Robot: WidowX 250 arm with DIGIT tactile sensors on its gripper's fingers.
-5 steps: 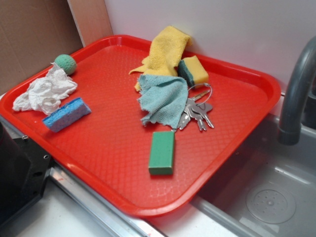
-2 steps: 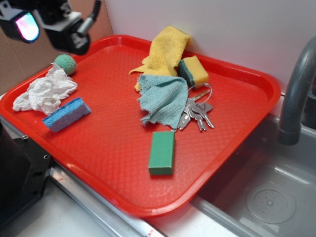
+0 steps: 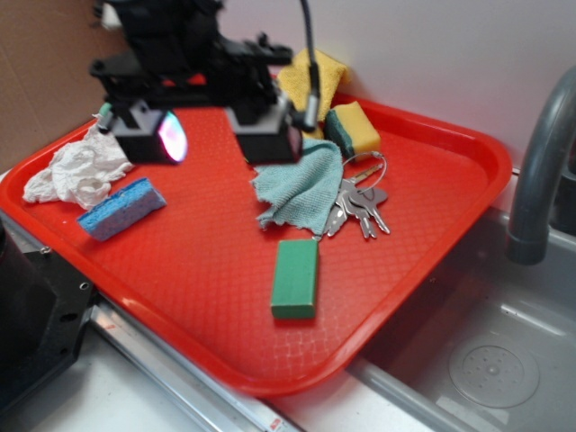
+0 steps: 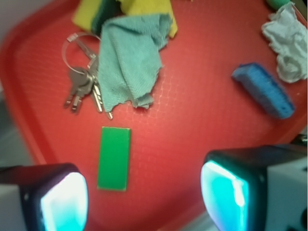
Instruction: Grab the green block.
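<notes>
The hand (image 3: 216, 135) was held spread wide above the red tray (image 3: 468, 148), nothing pinched. The green block (image 3: 295, 278) was seen lying flat ahead of it, untouched, near the keys (image 3: 360, 205).

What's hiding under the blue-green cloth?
The cloth lies on the tray. Its edge covers part of the keys; their tips stick out. A yellow towel peeks from behind. Anything else beneath is covered.
</notes>
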